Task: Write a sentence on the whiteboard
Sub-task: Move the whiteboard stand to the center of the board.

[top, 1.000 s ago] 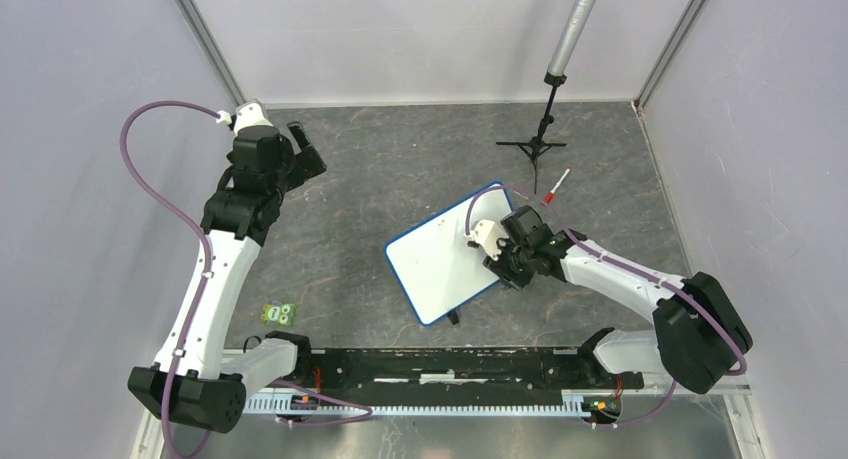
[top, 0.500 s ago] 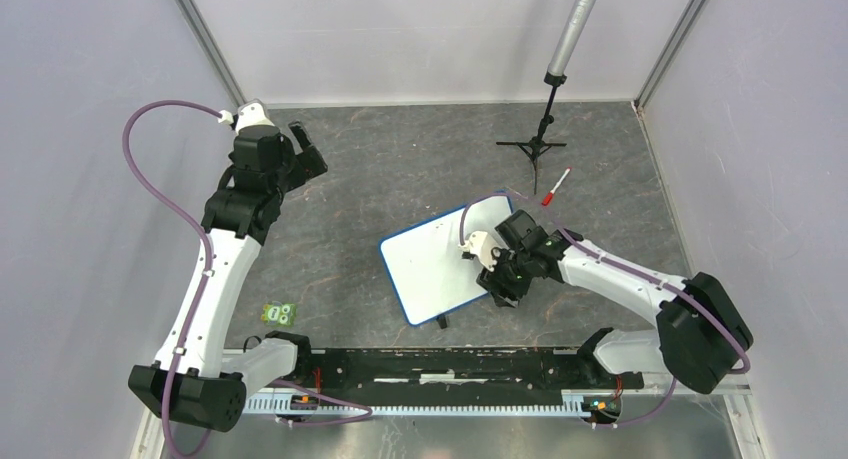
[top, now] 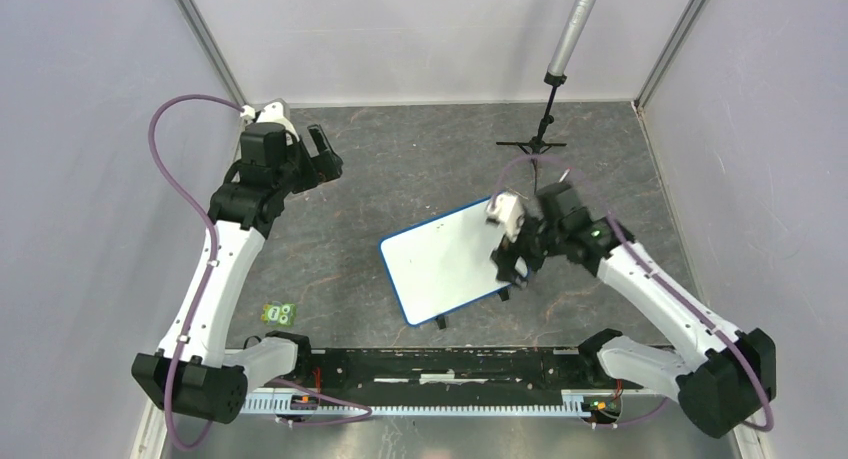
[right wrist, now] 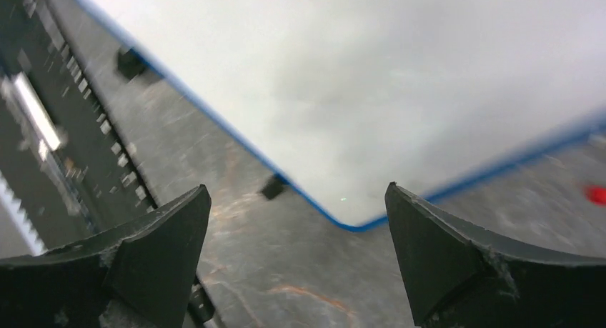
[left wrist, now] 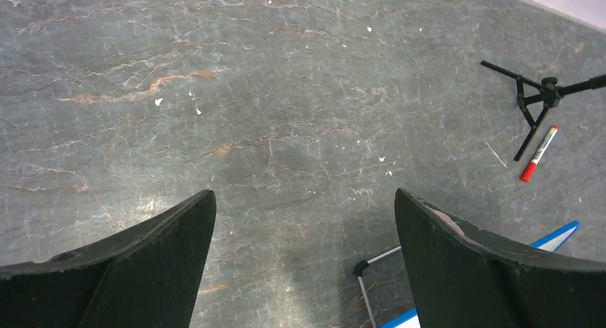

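The whiteboard point(top: 445, 262), white with a blue rim, lies tilted on the grey table; its near corner fills the right wrist view point(right wrist: 357, 78), and a blue edge shows in the left wrist view point(left wrist: 561, 235). The sentence is out of view: the face I see is plain white. My right gripper point(top: 515, 267) hovers open over the board's right edge, nothing between its fingers point(right wrist: 296, 187). My left gripper point(top: 325, 154) hangs open at the back left, empty, above bare table point(left wrist: 305, 192). A red-capped marker point(left wrist: 538, 153) lies beside the tripod.
A black tripod stand point(top: 540, 144) with a grey pole rises at the back right, and its legs show in the left wrist view point(left wrist: 543, 92). A small green tag point(top: 279, 312) lies near the left arm. A black rail point(top: 440, 364) runs along the near edge. Walls close three sides.
My right gripper has opened, let go of the whiteboard's right edge and lifted almost straight up. The board ended slightly further left. The left arm swung a little rightward.
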Motion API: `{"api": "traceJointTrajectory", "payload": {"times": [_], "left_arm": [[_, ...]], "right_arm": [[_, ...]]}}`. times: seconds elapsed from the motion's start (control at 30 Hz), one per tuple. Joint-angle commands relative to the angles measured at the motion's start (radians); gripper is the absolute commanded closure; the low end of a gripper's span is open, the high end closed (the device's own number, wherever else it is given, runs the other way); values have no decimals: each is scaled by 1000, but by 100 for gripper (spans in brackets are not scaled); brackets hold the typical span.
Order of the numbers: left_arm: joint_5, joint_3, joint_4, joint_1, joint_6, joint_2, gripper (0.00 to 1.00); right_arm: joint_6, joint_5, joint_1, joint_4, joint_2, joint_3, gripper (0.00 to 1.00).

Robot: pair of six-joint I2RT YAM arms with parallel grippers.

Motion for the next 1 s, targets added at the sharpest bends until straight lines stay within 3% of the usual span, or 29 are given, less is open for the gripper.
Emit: {"api": "traceJointTrajectory", "payload": {"times": [0.0,0.17,0.33,0.53,0.77,0.97], "left_arm": [[70,51,6,7,72,5,0],[51,112,-94,6,20,72,0],[-61,115,-95,7,-3,64,0],[-102,84,-54,7,-26,43,0],[-129,76,-47,7,-34,28,0],[-144,65,-40,8,-36,7,0]], "right_arm": [[49,-116,-252,46,-7,132,2],[157,-62,-501,121,22,164,3],[344,153,-680,206,167,180,18],[518,235,-683,383,312,212,28],[560,411,-604,316,559,437,34],[593,501,-572,337,684,503,41]]}}
